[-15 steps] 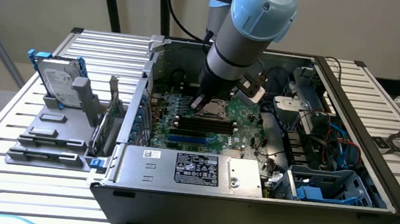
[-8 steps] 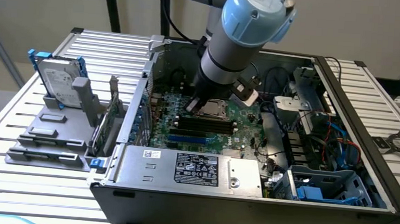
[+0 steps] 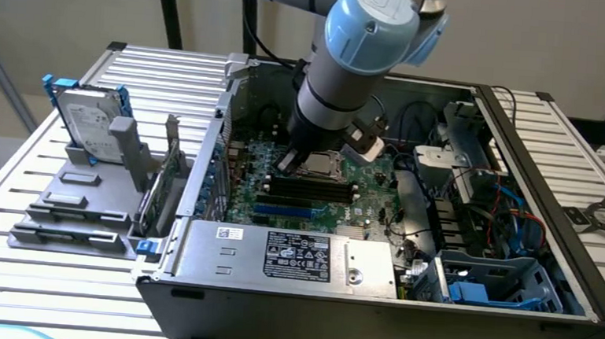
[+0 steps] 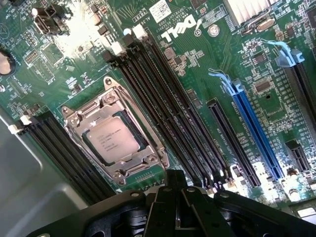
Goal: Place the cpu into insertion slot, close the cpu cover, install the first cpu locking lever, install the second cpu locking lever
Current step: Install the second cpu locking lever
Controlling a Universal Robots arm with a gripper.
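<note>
Gripper (image 4: 173, 197), matte black, fingers shut. Just beyond it, the flat silver-grey cpu (image 4: 114, 139) sits in the insertion slot (image 4: 143, 146); the thin silvery cpu cover (image 4: 84, 121) frames it, long black memory slots (image 4: 163, 103) close alongside.

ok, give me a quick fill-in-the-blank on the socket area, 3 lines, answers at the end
1. The cpu lies in the insertion slot with its ____ metal top facing up.
2. The cpu cover is ____ over the chip, which shows through its window.
3. The long card slot with pale clips beside the memory slots is coloured ____.
4. In the exterior view the arm reaches down into the open computer ____.

Answers: silver-grey; closed; blue; case
</note>
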